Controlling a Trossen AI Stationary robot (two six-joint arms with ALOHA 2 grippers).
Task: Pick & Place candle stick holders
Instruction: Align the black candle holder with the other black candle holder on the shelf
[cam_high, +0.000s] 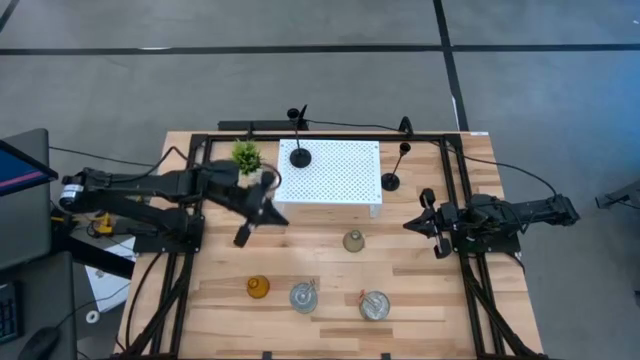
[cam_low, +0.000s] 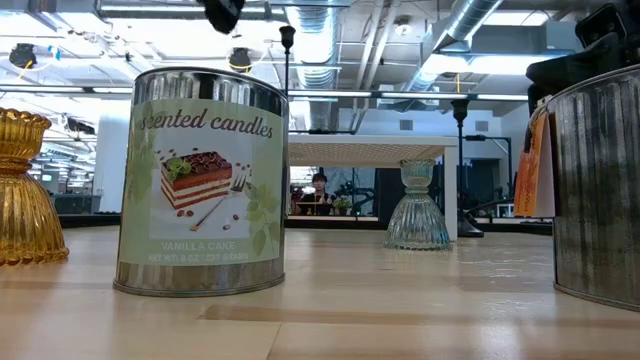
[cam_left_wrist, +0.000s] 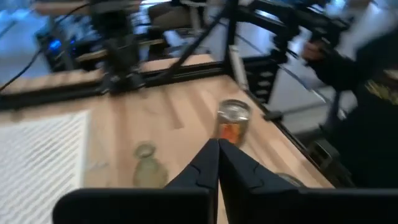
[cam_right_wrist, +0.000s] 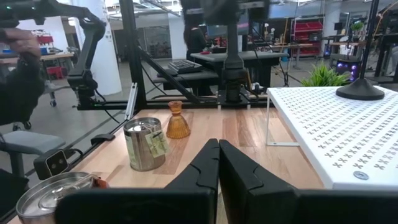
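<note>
One black slim-stemmed candle stick (cam_high: 300, 157) stands on the white perforated stand (cam_high: 340, 175). The other (cam_high: 391, 181) stands on the table by the stand's right end. A greyish bell-shaped holder (cam_high: 353, 241) (cam_low: 417, 205), an amber holder (cam_high: 258, 288) (cam_right_wrist: 177, 121) and two candle tins (cam_high: 304, 296) (cam_high: 375, 305) stand on their bases in front of the stand. My left gripper (cam_high: 272, 213) (cam_left_wrist: 217, 155) is shut and empty, above the table by the stand's near left corner. My right gripper (cam_high: 410, 226) (cam_right_wrist: 217, 155) is shut and empty, right of the bell-shaped holder.
A small green potted plant (cam_high: 246, 155) stands at the stand's far left corner. Black frame rails (cam_high: 455, 200) run along the table's sides and far edge. The bell-shaped holder stands between the stand and the front row.
</note>
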